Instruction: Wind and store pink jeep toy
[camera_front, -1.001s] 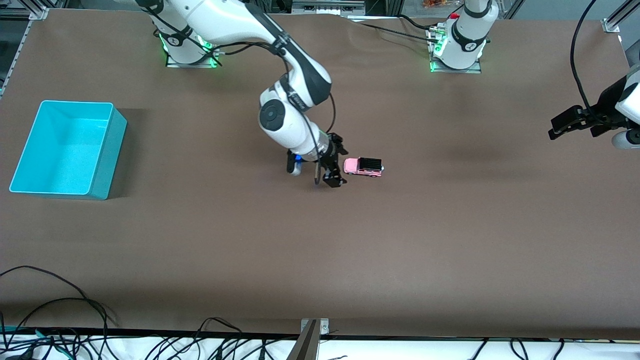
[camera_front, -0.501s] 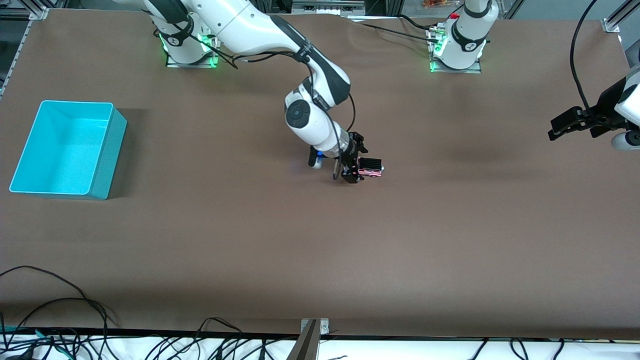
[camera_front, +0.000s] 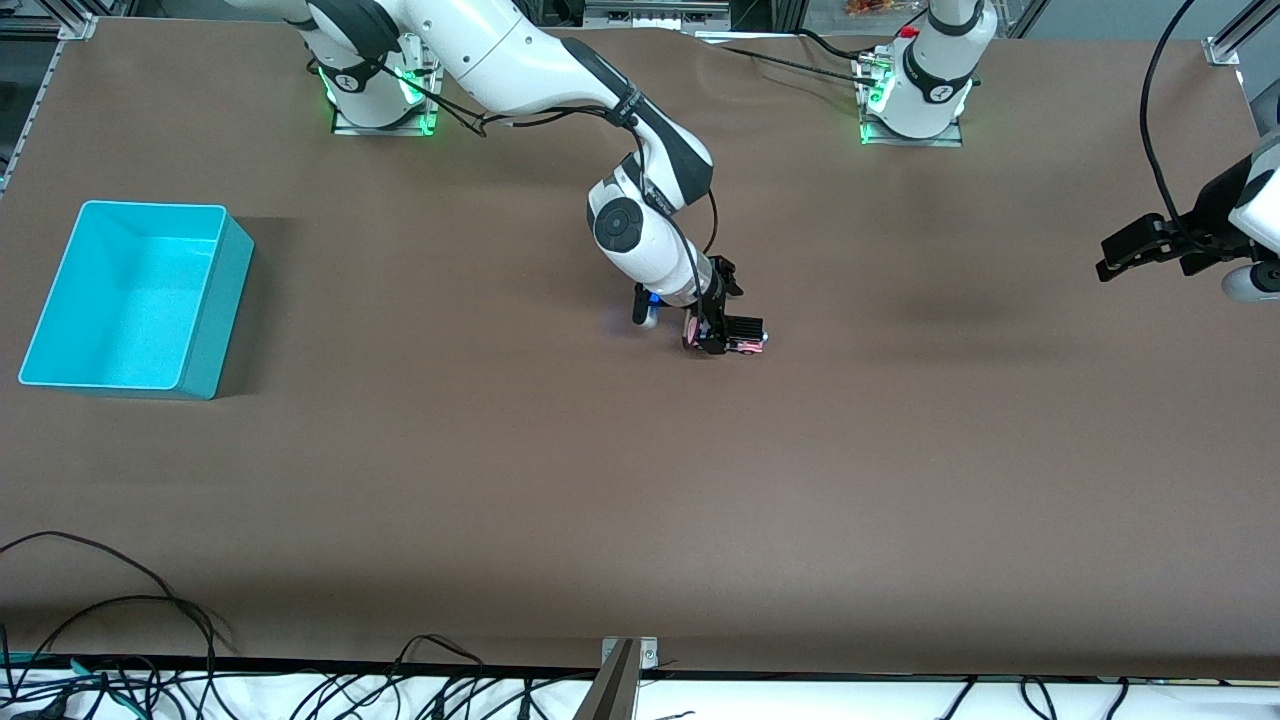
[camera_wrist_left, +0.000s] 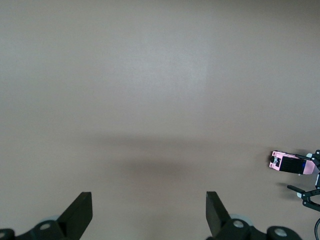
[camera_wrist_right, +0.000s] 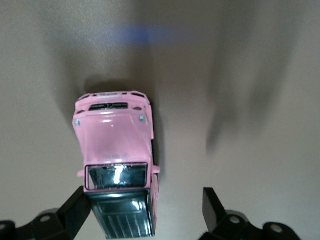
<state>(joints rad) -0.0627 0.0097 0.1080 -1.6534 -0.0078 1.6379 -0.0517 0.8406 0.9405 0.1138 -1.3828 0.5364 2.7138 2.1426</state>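
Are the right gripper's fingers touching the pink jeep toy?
Cannot tell. In the right wrist view one finger sits against the pink jeep toy with no clear gap; the other stands apart.

Small pink jeep toy (camera_wrist_right: 116, 150): glossy painted body, shiny reflective windshield, ribbed black roof. Brown surface (camera_front: 640, 500) is matt, paper-like. Turquoise rectangular bin (camera_front: 215, 310) looks like smooth plastic.

Turquoise bin (camera_front: 135, 295) on brown table (camera_front: 640, 500), toward right arm's end; black cables (camera_front: 110, 640) along near edge.
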